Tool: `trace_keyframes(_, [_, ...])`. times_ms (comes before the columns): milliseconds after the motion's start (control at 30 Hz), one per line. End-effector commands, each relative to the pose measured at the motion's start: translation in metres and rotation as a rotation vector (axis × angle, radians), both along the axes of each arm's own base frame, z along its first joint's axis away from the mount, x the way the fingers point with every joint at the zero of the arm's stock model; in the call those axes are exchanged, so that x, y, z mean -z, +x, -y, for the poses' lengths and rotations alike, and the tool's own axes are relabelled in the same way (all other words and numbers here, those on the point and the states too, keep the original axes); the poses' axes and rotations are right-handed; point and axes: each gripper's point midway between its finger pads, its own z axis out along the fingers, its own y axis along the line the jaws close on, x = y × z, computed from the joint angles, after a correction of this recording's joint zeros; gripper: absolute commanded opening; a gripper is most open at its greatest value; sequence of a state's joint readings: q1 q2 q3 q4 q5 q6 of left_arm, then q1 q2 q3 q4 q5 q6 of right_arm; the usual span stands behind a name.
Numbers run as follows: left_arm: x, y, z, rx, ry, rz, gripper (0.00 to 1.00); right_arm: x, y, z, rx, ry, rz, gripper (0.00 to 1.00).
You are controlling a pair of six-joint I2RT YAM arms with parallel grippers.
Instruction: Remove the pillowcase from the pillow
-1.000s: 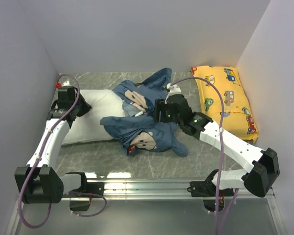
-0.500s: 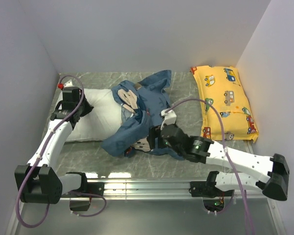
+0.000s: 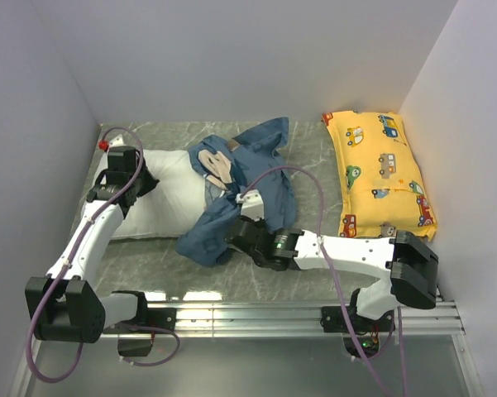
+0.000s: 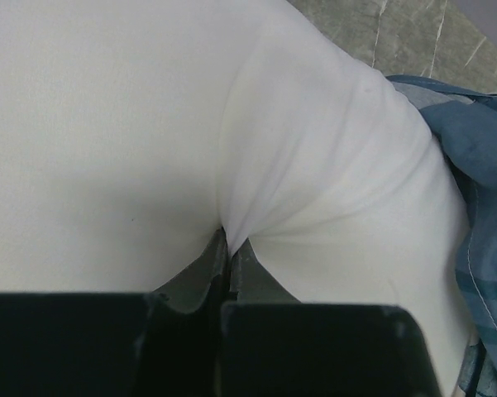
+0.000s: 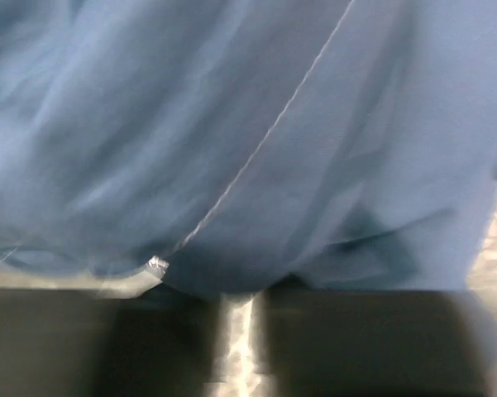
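The right gripper (image 3: 234, 234) is closing on the 6 o'clock edge of the pillowcase (image 3: 252, 178). Blue cloth is filling its blurred wrist view, so I cannot tell whether its jaws are gripping anything. The pillowcase is lying crumpled mid-table, overlapping the 3 o'clock end of the pillow (image 3: 169, 203). The pillow is lying at 9 o'clock, mostly bare. The left gripper (image 3: 139, 182) is pinching a fold near its 9 o'clock end, jaws clamped together on it. A yellow pillow (image 3: 380, 169) is lying at 2 o'clock on the table (image 3: 314, 157).
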State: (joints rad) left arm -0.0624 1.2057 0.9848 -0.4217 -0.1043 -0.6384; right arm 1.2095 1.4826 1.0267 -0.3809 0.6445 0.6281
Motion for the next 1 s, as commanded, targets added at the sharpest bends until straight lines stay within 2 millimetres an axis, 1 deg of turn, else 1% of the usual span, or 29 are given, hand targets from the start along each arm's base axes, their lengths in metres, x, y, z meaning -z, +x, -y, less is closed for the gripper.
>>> trace_keyframes(0, [-0.014,0.007,-0.007,-0.016,0.038,0.015,0.0,-0.029,0.024,0.026,0.149,0.018,0.101,0.08])
trace_keyframes(33, [-0.017,0.008,-0.008,-0.021,0.041,0.021,0.0,-0.031,0.025,0.032,0.159,0.016,0.103,0.03])
trace_keyframes(67, [-0.024,0.01,-0.01,-0.025,0.042,0.033,0.0,-0.028,0.025,0.045,0.185,-0.008,0.104,0.0])
trace_keyframes(100, [-0.027,0.011,-0.012,-0.028,0.046,0.04,0.0,-0.038,0.024,0.055,0.202,0.017,0.117,0.0])
trace_keyframes(133, [-0.034,0.013,-0.019,-0.043,0.041,0.055,0.0,-0.042,0.024,0.064,0.218,0.022,0.123,0.0])
trace_keyframes(167, [-0.037,0.014,-0.023,-0.051,0.037,0.06,0.0,-0.037,0.024,0.082,0.25,-0.002,0.121,0.0])
trace_keyframes(200, [-0.04,0.015,-0.023,-0.045,0.027,0.069,0.0,-0.049,0.023,0.096,0.273,0.037,0.133,0.0])
trace_keyframes(233, [-0.042,0.016,-0.042,-0.082,0.01,0.074,0.0,-0.05,0.024,0.108,0.295,0.046,0.134,0.0])
trace_keyframes(267, [-0.046,0.017,-0.049,-0.097,0.008,0.086,0.0,-0.042,0.023,0.126,0.317,0.025,0.125,0.0])
trace_keyframes(300, [-0.047,0.017,-0.056,-0.111,0.012,0.085,0.0,-0.051,0.029,0.149,0.372,0.081,0.13,0.0])
trace_keyframes(333, [-0.05,0.019,-0.068,-0.138,0.016,0.088,0.0,-0.051,0.03,0.161,0.39,0.096,0.127,0.0])
trace_keyframes(367, [-0.052,0.019,-0.073,-0.146,0.016,0.09,0.0,-0.045,0.031,0.176,0.41,0.092,0.126,0.0])
trace_keyframes(400, [-0.053,0.02,-0.077,-0.152,0.013,0.091,0.0,-0.053,0.031,0.188,0.431,0.138,0.145,0.0])
trace_keyframes(433, [-0.053,0.02,-0.084,-0.166,0.01,0.091,0.0,-0.054,0.036,0.203,0.473,0.147,0.144,0.0])
trace_keyframes(467, [-0.057,0.022,-0.086,-0.171,0.01,0.099,0.0,-0.055,0.036,0.211,0.483,0.14,0.143,0.0])
trace_keyframes(533, [-0.061,0.026,-0.093,-0.185,0.011,0.099,0.0,-0.064,0.037,0.225,0.517,0.148,0.157,0.0])
trace_keyframes(600, [-0.062,0.028,-0.097,-0.195,0.017,0.093,0.0,-0.083,0.036,0.229,0.515,0.166,0.181,0.0])
trace_keyframes(633, [-0.064,0.031,-0.098,-0.198,0.016,0.095,0.0,-0.089,0.035,0.227,0.506,0.181,0.184,0.0])
trace_keyframes(667, [-0.065,0.032,-0.098,-0.193,0.019,0.097,0.0,-0.102,0.035,0.224,0.488,0.204,0.197,0.0])
trace_keyframes(700, [-0.066,0.036,-0.087,-0.144,0.001,0.102,0.0,-0.111,0.034,0.221,0.464,0.226,0.204,0.0])
trace_keyframes(733, [-0.069,0.039,-0.075,-0.095,-0.009,0.11,0.0,-0.127,0.035,0.214,0.43,0.265,0.216,0.0])
trace_keyframes(767, [-0.067,0.038,-0.064,-0.043,0.003,0.09,0.0,-0.133,0.033,0.2,0.359,0.292,0.2,0.0])
trace_keyframes(800, [-0.07,0.038,-0.053,-0.009,0.02,0.09,0.03,-0.135,0.035,0.193,0.333,0.29,0.182,0.0])
trace_keyframes(833, [-0.08,0.037,-0.025,0.067,0.043,0.112,0.2,-0.148,0.036,0.188,0.317,0.302,0.188,0.0])
trace_keyframes(900, [-0.088,0.03,-0.004,0.112,0.104,0.121,0.39,-0.146,0.038,0.18,0.296,0.26,0.165,0.0])
trace_keyframes(933, [-0.099,0.022,0.019,0.171,0.116,0.151,0.53,-0.154,0.04,0.178,0.291,0.268,0.173,0.0])
trace_keyframes(967, [-0.103,0.017,0.027,0.191,0.136,0.158,0.58,-0.156,0.04,0.176,0.278,0.264,0.169,0.0])
